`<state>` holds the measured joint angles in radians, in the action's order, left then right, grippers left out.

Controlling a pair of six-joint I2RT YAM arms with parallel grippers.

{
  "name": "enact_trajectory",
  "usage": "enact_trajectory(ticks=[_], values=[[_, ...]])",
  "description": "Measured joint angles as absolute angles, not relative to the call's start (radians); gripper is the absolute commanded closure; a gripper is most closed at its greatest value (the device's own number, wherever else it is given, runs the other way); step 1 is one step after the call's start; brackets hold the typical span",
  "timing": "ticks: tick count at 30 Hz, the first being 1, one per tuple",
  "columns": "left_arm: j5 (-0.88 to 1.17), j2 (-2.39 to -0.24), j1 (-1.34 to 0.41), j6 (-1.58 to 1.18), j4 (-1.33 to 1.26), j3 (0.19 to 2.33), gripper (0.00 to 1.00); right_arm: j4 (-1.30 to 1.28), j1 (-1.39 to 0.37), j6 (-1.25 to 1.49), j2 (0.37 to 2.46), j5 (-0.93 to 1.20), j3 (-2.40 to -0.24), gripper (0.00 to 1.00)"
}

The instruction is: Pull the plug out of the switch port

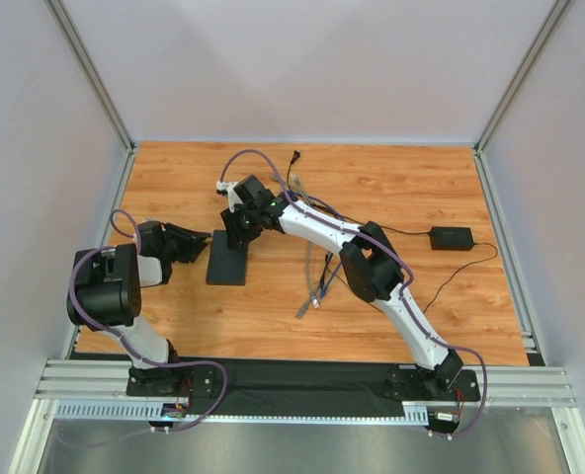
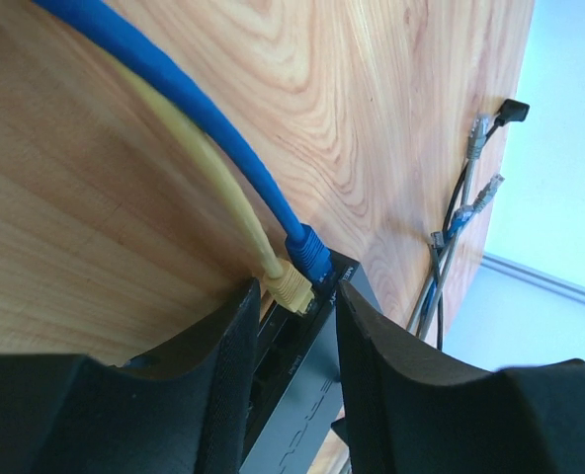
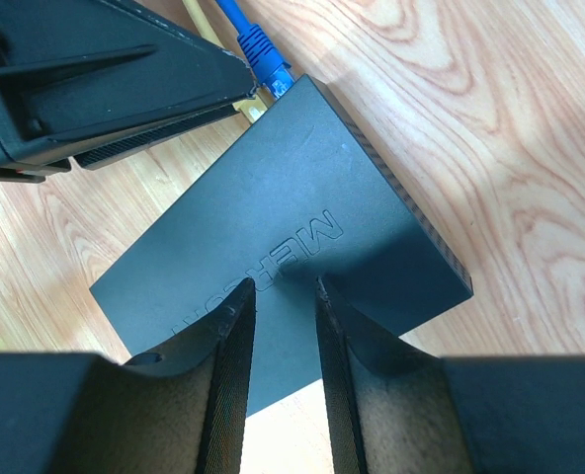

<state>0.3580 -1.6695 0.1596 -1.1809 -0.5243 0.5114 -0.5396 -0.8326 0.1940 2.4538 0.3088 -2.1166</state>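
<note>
my right gripper (image 3: 283,294), narrowly parted, rests on the network switch (image 3: 302,197) to steady it while i hold the left gripper (image 2: 294,292) spread around the yellow plug (image 2: 289,282).

**Surface** (image 1: 401,188): orange-brown wood-grain board, the grain running left to right in the overhead view.

Lying on it:
1. Switch box (image 1: 227,259): flat, matte black, rectangular, lying left of centre. Embossed lettering on its top face.
2. Blue cable (image 2: 204,128) and yellow cable (image 2: 228,193): plugged side by side into one narrow edge of the switch box. Both trail away across the wood.
3. Adapter brick (image 1: 451,238): small and black, well apart from the box on the right, with a thin black lead (image 1: 406,233) running from it.
4. Loose cables (image 1: 312,296): a bundle near the centre, plug ends free.
5. Black angled plug (image 1: 294,156): near the far edge.
</note>
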Motion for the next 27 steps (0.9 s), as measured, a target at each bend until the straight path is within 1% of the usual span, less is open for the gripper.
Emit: enact_trajectory(ticks=[6,8,10,22,27], values=[[0.365,-1.690,0.160,-1.188,-0.571,0.500,0.58,-0.550,-0.830,0.185,2.475,0.324,-2.149,0.67],[0.366,-1.690,0.160,-1.189,-0.588,0.490,0.62,-0.551,-0.830,0.185,2.481,0.326,-2.159,0.67],[0.366,-1.691,0.160,-1.188,-0.588,0.488,0.64,-0.552,-0.828,0.184,2.484,0.329,-2.164,0.67],[0.377,-1.691,0.153,-1.171,-0.610,0.476,0.62,-0.569,-0.826,0.181,2.487,0.334,-2.175,0.68],[0.376,-1.691,0.144,-1.158,-0.599,0.483,0.64,-0.578,-0.823,0.178,2.494,0.339,-2.187,0.68]])
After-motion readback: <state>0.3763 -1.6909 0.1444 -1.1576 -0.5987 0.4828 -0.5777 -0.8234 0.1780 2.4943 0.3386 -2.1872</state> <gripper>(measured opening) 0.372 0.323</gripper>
